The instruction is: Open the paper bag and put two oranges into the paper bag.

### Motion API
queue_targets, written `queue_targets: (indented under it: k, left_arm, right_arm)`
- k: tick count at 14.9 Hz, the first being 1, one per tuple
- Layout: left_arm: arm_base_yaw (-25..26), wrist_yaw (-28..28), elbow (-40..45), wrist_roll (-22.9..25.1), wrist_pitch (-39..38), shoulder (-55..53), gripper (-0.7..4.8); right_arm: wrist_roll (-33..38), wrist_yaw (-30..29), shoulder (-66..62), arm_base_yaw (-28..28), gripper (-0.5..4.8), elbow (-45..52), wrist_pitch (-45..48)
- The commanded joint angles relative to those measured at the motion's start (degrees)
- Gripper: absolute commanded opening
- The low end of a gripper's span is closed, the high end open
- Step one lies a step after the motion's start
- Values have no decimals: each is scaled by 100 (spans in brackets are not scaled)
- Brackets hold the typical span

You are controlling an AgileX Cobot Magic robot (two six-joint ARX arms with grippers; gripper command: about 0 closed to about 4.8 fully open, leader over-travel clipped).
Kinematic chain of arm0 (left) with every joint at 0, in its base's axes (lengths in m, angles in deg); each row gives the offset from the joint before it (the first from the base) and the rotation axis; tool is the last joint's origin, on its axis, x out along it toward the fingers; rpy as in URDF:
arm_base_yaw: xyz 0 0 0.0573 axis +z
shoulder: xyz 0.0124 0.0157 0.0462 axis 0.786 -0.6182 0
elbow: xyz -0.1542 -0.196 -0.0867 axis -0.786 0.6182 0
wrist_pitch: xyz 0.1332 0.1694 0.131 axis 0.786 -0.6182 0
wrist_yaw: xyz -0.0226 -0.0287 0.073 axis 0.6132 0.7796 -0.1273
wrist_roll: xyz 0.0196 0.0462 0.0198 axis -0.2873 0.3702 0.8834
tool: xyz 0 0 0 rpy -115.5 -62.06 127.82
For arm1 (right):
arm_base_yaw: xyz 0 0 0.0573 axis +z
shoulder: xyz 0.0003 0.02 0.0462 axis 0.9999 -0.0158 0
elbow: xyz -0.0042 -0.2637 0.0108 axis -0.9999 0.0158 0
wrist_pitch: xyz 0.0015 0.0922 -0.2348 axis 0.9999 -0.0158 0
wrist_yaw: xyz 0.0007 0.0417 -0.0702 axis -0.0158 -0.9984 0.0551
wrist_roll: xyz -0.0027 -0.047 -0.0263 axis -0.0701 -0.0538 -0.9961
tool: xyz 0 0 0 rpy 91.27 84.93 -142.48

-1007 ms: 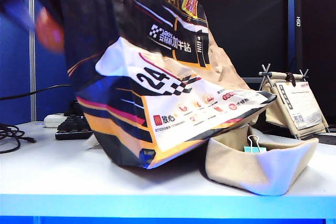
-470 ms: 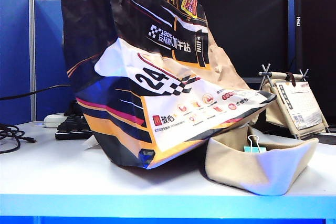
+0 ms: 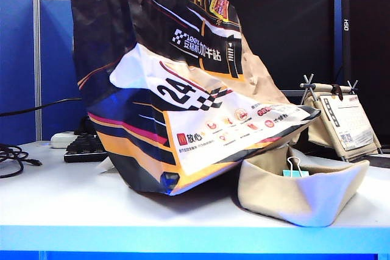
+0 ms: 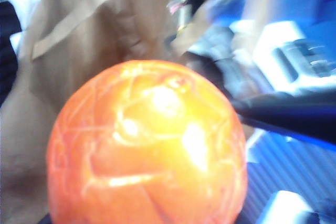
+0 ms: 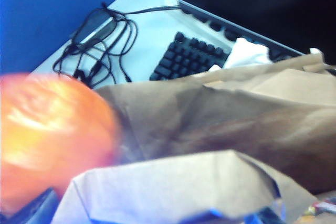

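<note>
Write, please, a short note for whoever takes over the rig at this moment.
Left hand: fingers hidden, apparently holding an orange at the bag's mouth.
Right hand: still, open or closed unknown.
Paper bag: upright on the table, mouth open, brown inside showing.
Done: bag opened.
Left: drop this orange in. The second orange is not in sight, so check whether it is already inside.

blue partition [image 3: 24, 65], white table [image 3: 73, 205]

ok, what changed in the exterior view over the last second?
A blurred arm carrying an orange at the top left has left that view. The left gripper holds an orange above the paper bag. The right gripper isn't visible. Bag, beige tray and keyboard stayed put.
</note>
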Motion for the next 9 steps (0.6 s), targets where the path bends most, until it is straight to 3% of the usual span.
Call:
queue_targets:
  k: [1,2,3,4,5,7,9]
  left_arm:
    - [-4,-278,-13,42,0,-33,-6]
    - [-4,-304,-13,15,4,-33,-3]
    - [-4,-282,-13,0,2,-33,50]
    - [-4,-284,-13,-68,2,-35,263]
    - [-4,-284,-13,-212,13,-37,401]
    - [-4,-284,-13,-334,35,-37,479]
    - [-4,-289,-13,-404,37,-39,479]
  right_arm:
    - [26,-39,44,24,458,-15,85]
    - [26,-39,44,24,458,-15,87]
    - [26,-42,44,26,458,-15,83]
    - [42,-42,44,26,458,-15,83]
    - [48,-42,44,26,458,-15,83]
    - [48,-42,44,26,458,-15,83]
    - [48,-42,44,26,458,-15,85]
